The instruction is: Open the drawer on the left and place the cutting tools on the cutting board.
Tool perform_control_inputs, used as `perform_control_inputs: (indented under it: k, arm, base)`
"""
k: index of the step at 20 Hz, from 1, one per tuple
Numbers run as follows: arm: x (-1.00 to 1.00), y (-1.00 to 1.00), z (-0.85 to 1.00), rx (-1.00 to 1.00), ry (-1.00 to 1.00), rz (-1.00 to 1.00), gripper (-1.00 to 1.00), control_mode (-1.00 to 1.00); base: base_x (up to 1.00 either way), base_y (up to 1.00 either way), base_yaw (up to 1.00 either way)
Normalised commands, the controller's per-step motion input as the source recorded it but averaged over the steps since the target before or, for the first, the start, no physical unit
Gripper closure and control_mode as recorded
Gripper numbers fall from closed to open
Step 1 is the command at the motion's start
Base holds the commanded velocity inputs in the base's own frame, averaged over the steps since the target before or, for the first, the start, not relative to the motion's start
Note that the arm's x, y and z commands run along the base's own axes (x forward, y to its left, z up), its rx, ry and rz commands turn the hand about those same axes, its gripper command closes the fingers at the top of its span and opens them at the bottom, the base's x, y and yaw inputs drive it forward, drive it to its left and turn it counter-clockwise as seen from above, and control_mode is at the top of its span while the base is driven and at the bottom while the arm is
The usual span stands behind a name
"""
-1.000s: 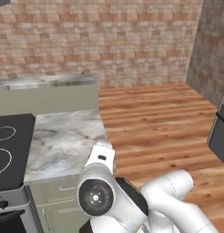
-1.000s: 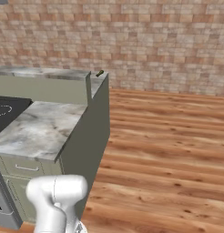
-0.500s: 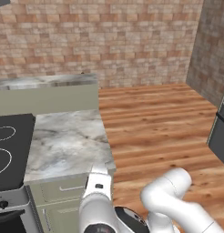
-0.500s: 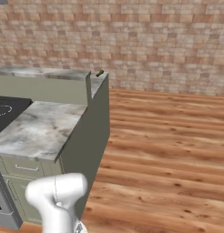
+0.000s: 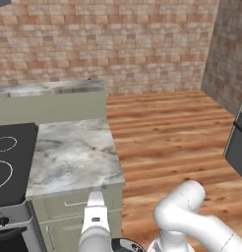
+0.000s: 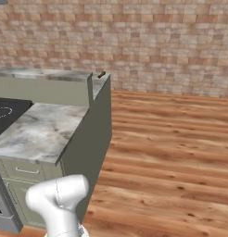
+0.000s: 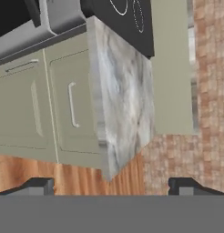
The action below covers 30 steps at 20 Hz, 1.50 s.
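Observation:
The drawer [image 7: 73,107] is a sage-green front with a thin silver bar handle, just under the marble counter top [image 7: 125,95], and it is closed. The hand view is rolled about a quarter turn, so the drawer stands on end there. My gripper [image 7: 111,186] is open, some way back from the drawer front, with nothing between its fingertips [image 7: 37,185]. The same drawer [image 5: 74,204] shows above my white wrist [image 5: 96,224] and again at the lower left [image 6: 25,170] of the right base view. The cutting tools and the cutting board are out of view.
A taller green cabinet door [image 7: 20,104] sits below the drawer. A black stove top [image 5: 5,162] adjoins the counter on the left. A raised back ledge [image 6: 51,76] carries a small dark object [image 6: 101,74]. Wooden floor [image 5: 172,133] spreads to the right.
My arm has sunk lower in front of the cabinet; its dark round joint has dropped almost out of the left base view. The drawer has stayed closed and the gripper open.

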Motion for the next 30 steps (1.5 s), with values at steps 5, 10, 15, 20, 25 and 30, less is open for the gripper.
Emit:
perform_control_inputs:
  k: [5,10,15,20,25,30]
  arm:
    - [0.19,0.01,-0.36,-0.15,-0.03,0.00,-1.00,-1.00]
    - [0.39,0.00,-0.26,-0.08,0.00,0.00,-1.00,-1.00]
    - [0.50,0.00,-0.32,-0.04,0.00,0.00,-1.00,-1.00]
    - [0.38,0.02,-0.47,-0.03,-0.04,0.00,-1.00,-1.00]
    - [0.28,0.04,-0.49,-0.04,-0.09,0.00,-1.00,-1.00]
    - [0.19,0.13,-0.39,-0.01,-0.12,0.00,-1.00,-1.00]
  base:
    - [0.00,0.00,0.00]
    - [0.00,0.00,0.00]
    - [0.00,0.00,0.00]
    - [0.00,0.00,0.00]
    - [0.00,0.00,0.00]
    - [0.00,0.00,0.00]
